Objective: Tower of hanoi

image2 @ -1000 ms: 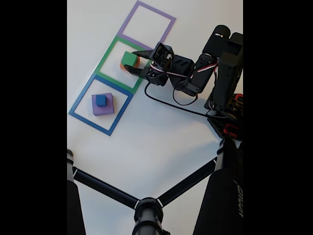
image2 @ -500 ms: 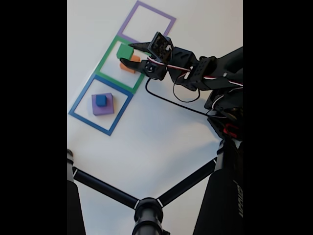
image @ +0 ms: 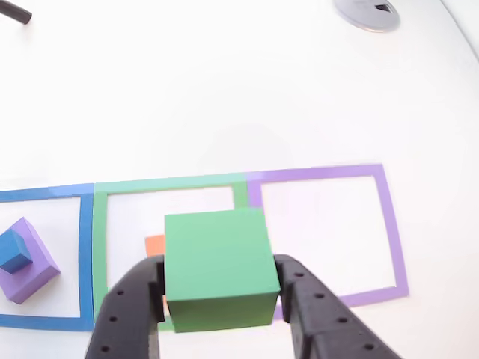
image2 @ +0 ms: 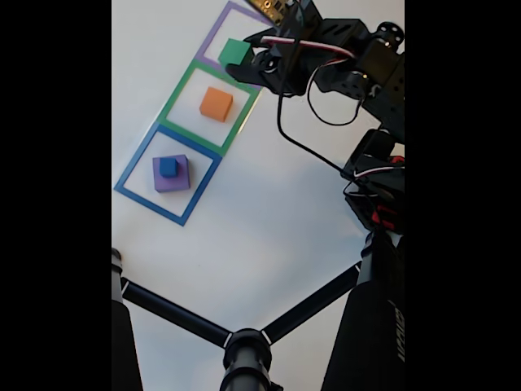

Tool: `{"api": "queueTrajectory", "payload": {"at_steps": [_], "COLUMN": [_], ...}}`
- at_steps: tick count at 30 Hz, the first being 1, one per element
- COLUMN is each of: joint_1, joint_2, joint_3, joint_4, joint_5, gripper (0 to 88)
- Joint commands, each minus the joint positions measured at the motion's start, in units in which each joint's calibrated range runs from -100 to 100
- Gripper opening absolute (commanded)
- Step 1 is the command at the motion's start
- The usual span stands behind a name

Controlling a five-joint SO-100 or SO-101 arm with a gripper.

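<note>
Aloft, gripper (image: pixel 217 288) (clamping green block (image: pixel 217 269))

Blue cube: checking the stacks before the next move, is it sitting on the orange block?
No, the blue cube sits on the purple block; the orange block is bare.

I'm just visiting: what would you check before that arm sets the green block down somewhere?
1. Grip: gripper is closed on the green block, a finger on each side. Ok.
2. Block lifted off the orange block: ok.
3. Purple tape square has bare table inside: ok.
4. Block is over that square in the fixed view: ok, though its height above the table: cannot tell.
5. Blue cube sits on the purple block, out of the way: ok.
</note>
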Motion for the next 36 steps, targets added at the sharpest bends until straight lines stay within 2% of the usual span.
{"api": "queueTrajectory", "payload": {"at_steps": [1,9,22,25,29,36], "joint_1": [2.62,11.83,25.06,26.50,28.70,30.81], "joint_2": [-1.87,-1.95,-2.43,-4.21,-6.31,-4.29], "joint_3": [-17.70,-30.34,-27.70,-19.97,-5.43,22.75], "joint_4": [17.46,32.04,31.80,25.97,12.36,-23.35], "joint_5": [0.00,0.00,0.00,0.00,0.00,0.00], "gripper": [5.4,5.3,5.4,5.6,5.6,5.6]}}
